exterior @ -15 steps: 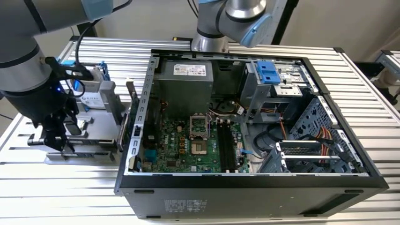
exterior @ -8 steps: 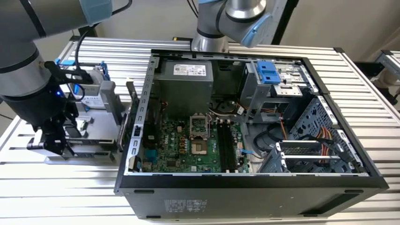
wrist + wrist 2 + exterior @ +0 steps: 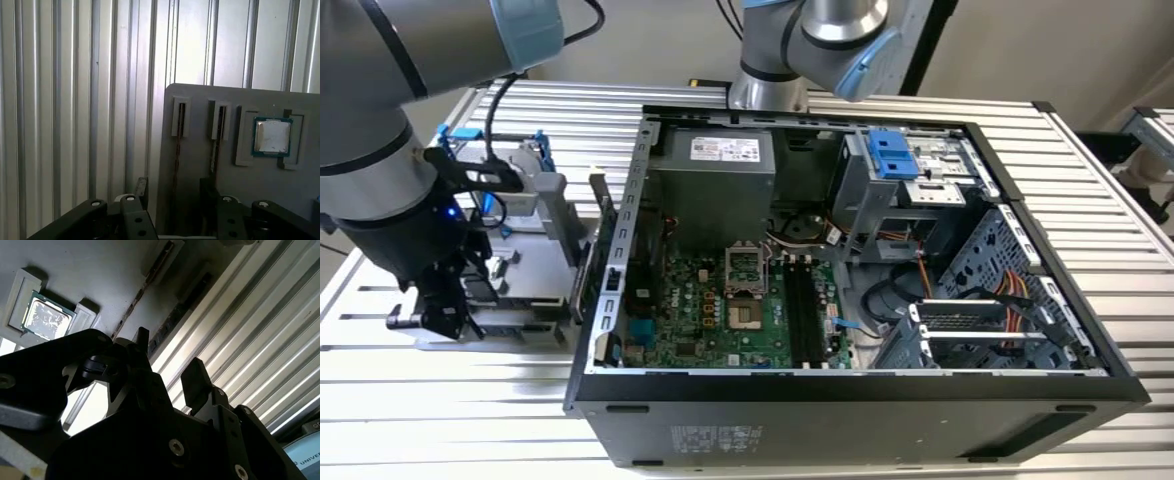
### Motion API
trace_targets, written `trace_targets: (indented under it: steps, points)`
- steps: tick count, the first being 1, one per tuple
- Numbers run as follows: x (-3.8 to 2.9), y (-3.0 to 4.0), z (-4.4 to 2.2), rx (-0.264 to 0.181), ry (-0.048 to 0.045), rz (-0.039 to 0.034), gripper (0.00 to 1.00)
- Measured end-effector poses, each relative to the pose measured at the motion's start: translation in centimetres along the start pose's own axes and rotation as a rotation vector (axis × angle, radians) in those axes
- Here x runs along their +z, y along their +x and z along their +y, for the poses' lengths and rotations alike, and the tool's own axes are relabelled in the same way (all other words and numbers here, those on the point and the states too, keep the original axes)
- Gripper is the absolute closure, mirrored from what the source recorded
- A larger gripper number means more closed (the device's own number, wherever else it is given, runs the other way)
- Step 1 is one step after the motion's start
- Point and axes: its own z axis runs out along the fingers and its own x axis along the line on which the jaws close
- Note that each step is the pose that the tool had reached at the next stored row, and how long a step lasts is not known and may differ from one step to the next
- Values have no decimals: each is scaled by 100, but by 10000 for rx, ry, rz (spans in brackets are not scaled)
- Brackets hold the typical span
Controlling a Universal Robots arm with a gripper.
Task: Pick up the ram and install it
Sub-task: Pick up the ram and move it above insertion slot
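Note:
The ram (image 3: 178, 145) stands on edge in a slot of the grey parts tray (image 3: 200, 100) and shows as a thin dark strip. In the second wrist view the same ram (image 3: 177, 315) runs toward the gap between my fingers (image 3: 194, 374). My gripper (image 3: 175, 189) is open just above the tray (image 3: 100, 270), its two black fingers (image 3: 141, 186) on either side of the strip's line and apart from it. A second thin strip (image 3: 216, 147) sits in the neighbouring slot. In the exterior view my gripper (image 3: 438, 312) hangs over the tray at the left of the computer. The motherboard's black slots (image 3: 803, 305) lie inside the case.
A square silver processor chip (image 3: 272, 136) rests in a tray pocket beside the slots. The open computer case (image 3: 854, 390) fills the middle of the ribbed metal table (image 3: 454, 420). A silver drive with blue clips (image 3: 500, 170) stands behind the tray. Another arm's base (image 3: 767, 85) stands behind the case.

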Motion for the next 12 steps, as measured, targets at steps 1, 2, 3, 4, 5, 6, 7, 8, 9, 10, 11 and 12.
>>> trace_targets:
  steps: [1, 2, 3, 4, 5, 6, 7, 8, 9, 10, 11, 12]
  points:
    - [17, 2, 0, 0, 0, -1, 0]
    - [32, 4, 1, -1, 0, 0, 0]
    - [48, 5, 2, 0, 1, -1, 0]
    - [64, 5, 3, 0, 1, -1, 0]
    - [81, 5, 4, 1, 1, -1, 0]
    - [97, 6, 4, 0, 1, -1, 0]
    - [113, 6, 4, -5, 1, -1, 0]
    - [129, 6, 5, -28, 1, -4, 0]
    - [146, 6, 5, -55, 2, -8, 0]
    - [160, 5, 6, -81, 4, -17, 0]
    - [174, 6, 6, -109, 5, -34, 0]
    - [186, 5, 7, -129, 6, -56, 0]
